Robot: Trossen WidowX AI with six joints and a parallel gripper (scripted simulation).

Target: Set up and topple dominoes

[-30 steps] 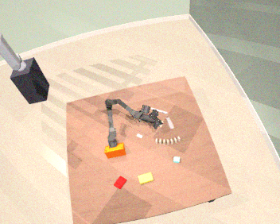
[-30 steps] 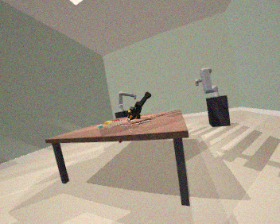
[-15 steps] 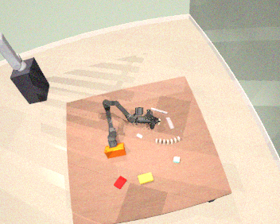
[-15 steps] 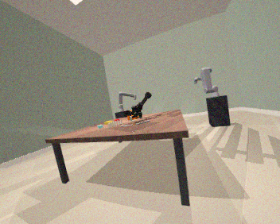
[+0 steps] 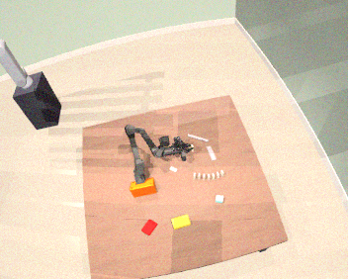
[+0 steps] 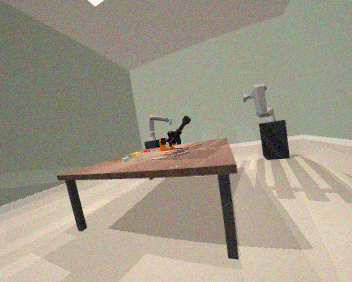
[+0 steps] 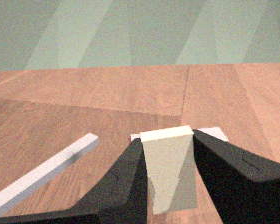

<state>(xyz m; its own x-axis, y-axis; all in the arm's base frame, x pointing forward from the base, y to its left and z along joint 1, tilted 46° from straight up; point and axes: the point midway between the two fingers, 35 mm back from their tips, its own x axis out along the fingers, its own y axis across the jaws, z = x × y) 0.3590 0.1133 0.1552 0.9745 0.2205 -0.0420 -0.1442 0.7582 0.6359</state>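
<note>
Wooden tabletop beneath a pale cream, flat-faced domino pinched in the hand.

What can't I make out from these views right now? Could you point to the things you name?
- Lower end of the domino (image 7: 170, 170) in the gripper (image 5: 192, 147) (image 7: 166, 141): its clearance above the table can't be judged, wrist view.
- Standing row (image 5: 209, 175): out of the wrist view; exact gaps too small from the top.
- Flat white strip (image 7: 213, 134): middle hidden behind the domino, wrist view.
- Long pale bar (image 7: 46, 172): near end cut off, wrist view.

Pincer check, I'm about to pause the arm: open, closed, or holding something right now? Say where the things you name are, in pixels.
Pincer (image 5: 192, 147) (image 7: 166, 141): closed on a domino (image 7: 171, 170).
</note>
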